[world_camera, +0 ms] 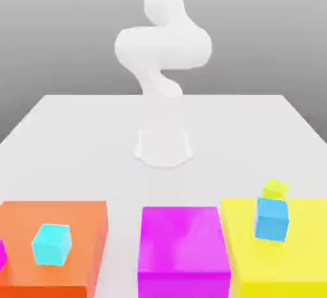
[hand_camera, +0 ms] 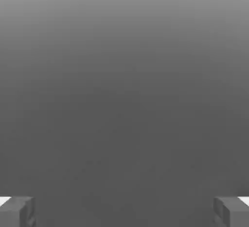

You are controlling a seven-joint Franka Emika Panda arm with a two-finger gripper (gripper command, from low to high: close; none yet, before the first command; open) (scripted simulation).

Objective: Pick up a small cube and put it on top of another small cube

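Because my fingers (hand_camera: 17, 211) stand spread wide with nothing between them, the lime yellow-green cube (world_camera: 276, 188) lies well away, behind the blue cube (world_camera: 272, 219) on the yellow block (world_camera: 300, 252). Likely light, rigid; I grip opposite flat faces.

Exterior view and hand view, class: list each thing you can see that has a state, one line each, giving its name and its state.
lime cube: resting on the table behind the yellow block, behind the blue cube, not held.
blue cube: resting on the yellow block, not held.
cyan cube: resting on the orange block, tilted, not held.
magenta block: nothing on top.
gripper: open, fingers wide apart, holding nothing.
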